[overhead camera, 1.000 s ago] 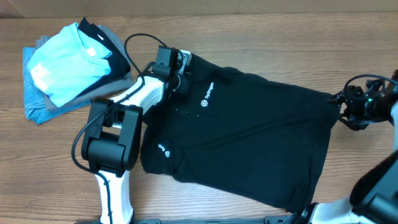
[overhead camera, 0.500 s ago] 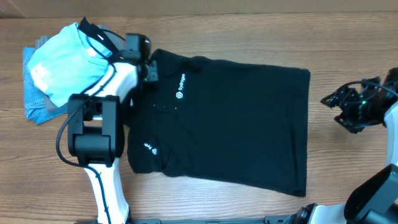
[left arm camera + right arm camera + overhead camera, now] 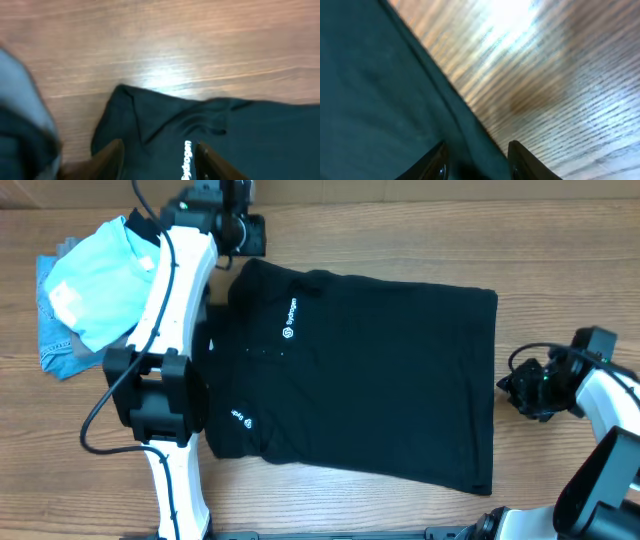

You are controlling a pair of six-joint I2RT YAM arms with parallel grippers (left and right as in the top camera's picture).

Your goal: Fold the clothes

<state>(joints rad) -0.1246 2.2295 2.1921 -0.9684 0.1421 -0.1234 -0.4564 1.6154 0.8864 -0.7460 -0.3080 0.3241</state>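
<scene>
The clothes, a black polo shirt (image 3: 380,370), lie spread flat on the wooden table, collar to the left and hem to the right. White logos show on the chest (image 3: 290,318) and the sleeve (image 3: 240,418). My left gripper (image 3: 252,235) hovers open just beyond the far sleeve. The left wrist view shows the far sleeve and chest lettering of the shirt (image 3: 240,130) under the left gripper (image 3: 160,162), with nothing clamped. My right gripper (image 3: 510,388) is at the hem. In the right wrist view its open fingers straddle the edge of the shirt (image 3: 370,100); the right gripper (image 3: 479,162) is not closed on it.
A pile of other garments sits at the far left: a light blue T-shirt (image 3: 100,280) on top, grey cloth and denim (image 3: 55,350) under it. The left arm's base (image 3: 160,405) stands beside the shirt's sleeve. Bare wood (image 3: 570,280) lies right of the hem.
The shirt slid left and straightened. My left gripper let go of the far sleeve and moved to the far edge. My right gripper moved nearer and in toward the hem.
</scene>
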